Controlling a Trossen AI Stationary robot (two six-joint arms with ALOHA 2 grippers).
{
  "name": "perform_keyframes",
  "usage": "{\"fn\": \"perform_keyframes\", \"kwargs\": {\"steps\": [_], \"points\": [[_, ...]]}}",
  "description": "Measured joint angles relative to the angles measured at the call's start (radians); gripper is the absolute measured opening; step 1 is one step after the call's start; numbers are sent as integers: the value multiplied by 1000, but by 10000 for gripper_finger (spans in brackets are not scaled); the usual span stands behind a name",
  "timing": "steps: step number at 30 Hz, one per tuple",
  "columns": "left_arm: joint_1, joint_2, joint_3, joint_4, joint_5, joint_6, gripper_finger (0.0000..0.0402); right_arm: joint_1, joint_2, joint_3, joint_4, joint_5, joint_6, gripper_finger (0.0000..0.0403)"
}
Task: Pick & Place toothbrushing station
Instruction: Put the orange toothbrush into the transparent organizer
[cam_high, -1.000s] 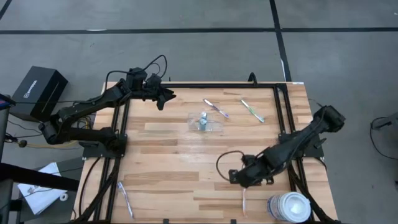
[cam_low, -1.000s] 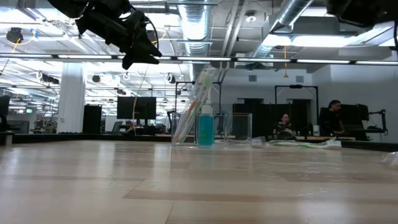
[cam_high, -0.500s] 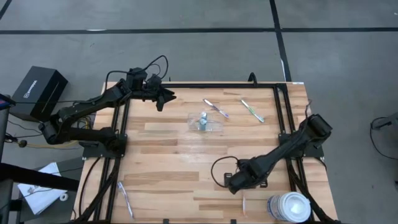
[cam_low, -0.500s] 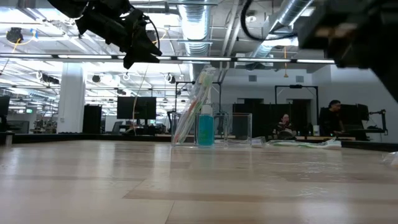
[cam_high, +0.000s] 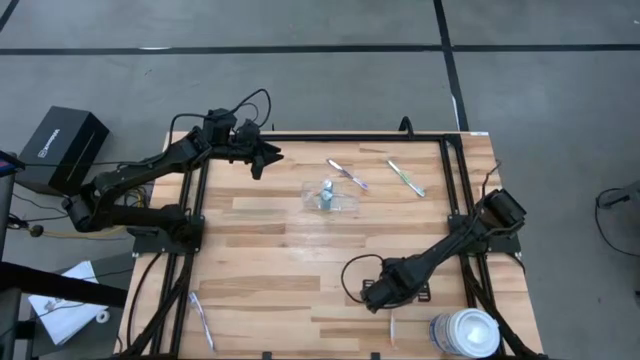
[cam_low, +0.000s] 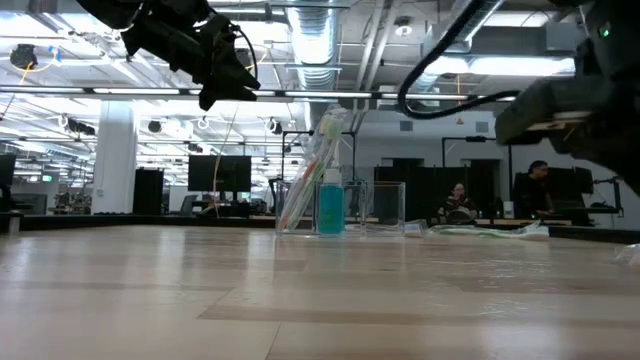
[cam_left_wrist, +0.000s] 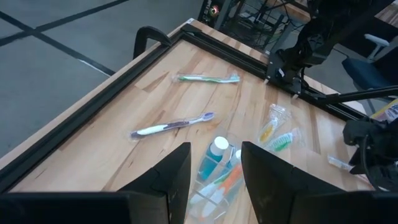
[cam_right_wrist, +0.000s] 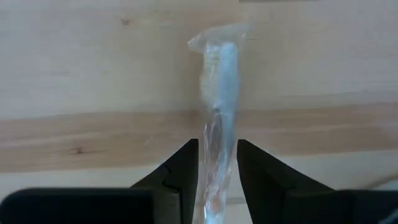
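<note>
We see a big wooden counter (cam_high: 300, 260). The large white tub (cam_high: 464, 332) sits at its near right corner. The left claw (cam_high: 262, 157) hangs high over the far left part, its fingers a bit apart and holding nothing. The right claw (cam_right_wrist: 217, 180) is low near the tub, with a wrapped toothbrush (cam_right_wrist: 219, 93) between its fingers; we cannot tell if it squeezes it. The small clear container (cam_high: 330, 198) stands mid-counter with a bottle of blue liquid and brushes inside. Three more toothbrushes lie loose.
</note>
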Motion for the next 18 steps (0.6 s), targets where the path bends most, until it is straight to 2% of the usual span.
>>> {"fn": "perform_keyframes", "kwargs": {"steps": [11,13,16,18], "points": [[0,0,0,-6,-1,0,136,-2,-5,-78,109,0,0,95],[0,0,0,-11,-1,-4,136,-3,-7,-87,131,2,-5,73],[0,0,0,-18,-1,-8,136,-9,-7,-89,151,30,-38,18],[0,0,0,-25,-1,-8,136,-19,-15,-91,151,52,-57,14]]}}
